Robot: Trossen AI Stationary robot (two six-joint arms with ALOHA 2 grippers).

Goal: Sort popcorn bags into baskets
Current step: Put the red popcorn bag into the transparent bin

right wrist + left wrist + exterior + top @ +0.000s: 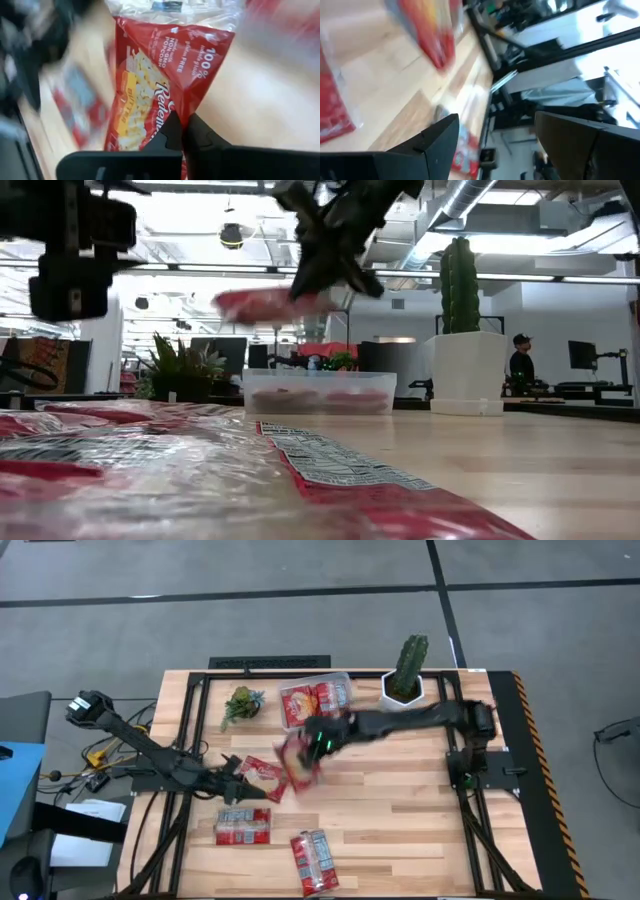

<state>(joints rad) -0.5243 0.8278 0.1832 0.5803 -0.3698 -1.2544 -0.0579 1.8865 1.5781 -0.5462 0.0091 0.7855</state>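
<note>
R gripper (303, 755) jaws clamp popcorn bag (150, 95) above table; L gripper (248, 780) open.

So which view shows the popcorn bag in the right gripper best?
The right wrist view: the popcorn bag fills it, pinched by the right gripper. The high view shows it small above the table, the low view shows it edge-on and raised, the left wrist view only a red blur.

right gripper (303, 752) clamped; left gripper (243, 785) parted
</note>
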